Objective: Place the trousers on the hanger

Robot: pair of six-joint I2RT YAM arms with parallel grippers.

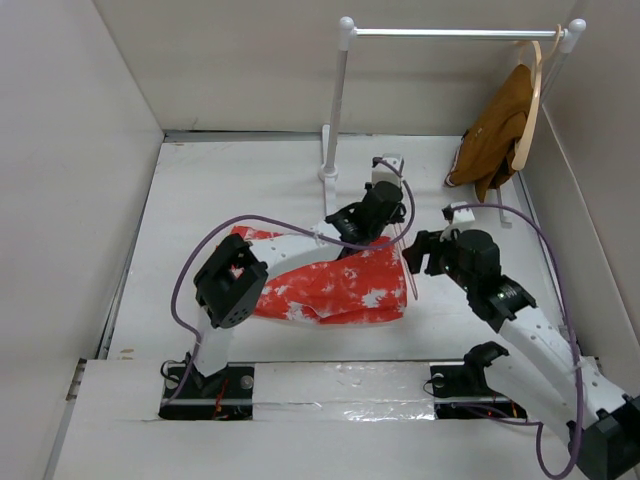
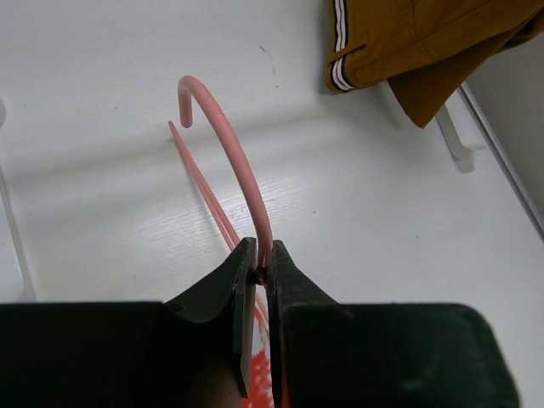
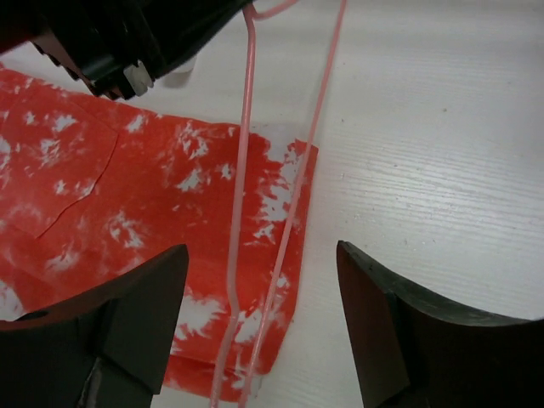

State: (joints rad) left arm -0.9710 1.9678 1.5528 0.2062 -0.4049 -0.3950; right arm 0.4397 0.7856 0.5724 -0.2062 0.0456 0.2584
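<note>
The trousers (image 1: 340, 288) lie flat mid-table, red-orange with white blotches; one end shows in the right wrist view (image 3: 127, 195). My left gripper (image 1: 385, 228) is shut on the neck of the pink wire hanger (image 2: 238, 161), just below its hook, and its jaws (image 2: 262, 270) pinch the wire. The hanger's two thin wires (image 3: 242, 170) run down over the trousers' right end and show faintly in the top view (image 1: 410, 268). My right gripper (image 1: 422, 250) is open and empty; its jaws (image 3: 263, 289) stand wide on either side of the hanger wires, above the cloth edge.
A white clothes rack (image 1: 335, 110) stands at the back, its rail running right. A pale wooden hanger (image 1: 535, 95) with a brown garment (image 1: 495, 135) hangs at the rail's right end, also in the left wrist view (image 2: 425, 51). White walls enclose the table.
</note>
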